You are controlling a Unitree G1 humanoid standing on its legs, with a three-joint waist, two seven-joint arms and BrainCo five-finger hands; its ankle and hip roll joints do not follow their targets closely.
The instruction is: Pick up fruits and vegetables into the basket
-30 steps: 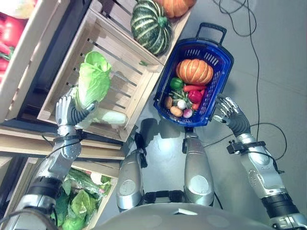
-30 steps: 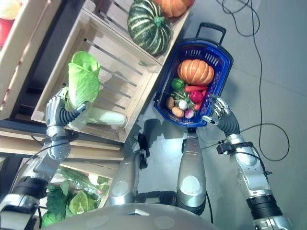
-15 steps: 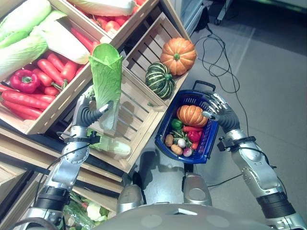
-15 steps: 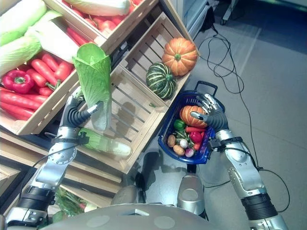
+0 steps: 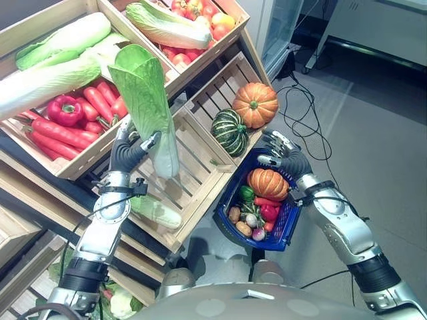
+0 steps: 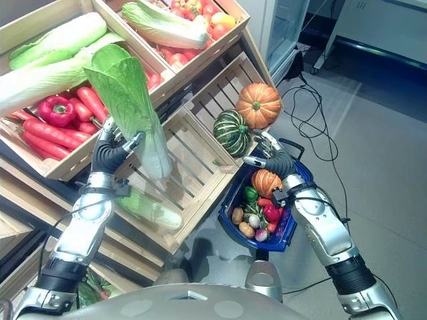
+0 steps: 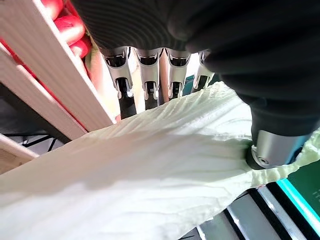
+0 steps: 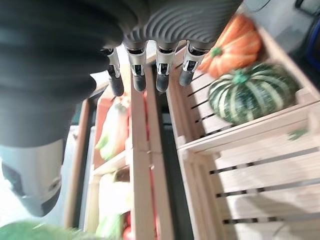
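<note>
My left hand [image 5: 125,152] is shut on a long green-and-white cabbage [image 5: 148,100], held upright above a slatted wooden crate [image 5: 193,173]; its pale stalk [image 7: 150,165] lies across the fingers [image 7: 145,75] and thumb in the left wrist view. The blue basket [image 5: 289,220] stands on the floor at lower right, holding an orange pumpkin [image 5: 267,183], a green pepper, red peppers and small roots. My right hand [image 5: 283,159] hovers open above the basket's far rim, holding nothing; its fingers [image 8: 150,70] reach towards the shelves.
Wooden crates hold red peppers and carrots [image 5: 63,117], white cabbages [image 5: 53,63], tomatoes [image 5: 193,20], an orange pumpkin [image 5: 255,105] and a striped green squash [image 5: 231,131]. Another cabbage [image 5: 155,210] lies in the lower crate. Grey floor spreads to the right.
The camera has tilted up, showing more shelves. My left hand has lifted the cabbage higher. My right hand has risen from beside the basket to above its far rim.
</note>
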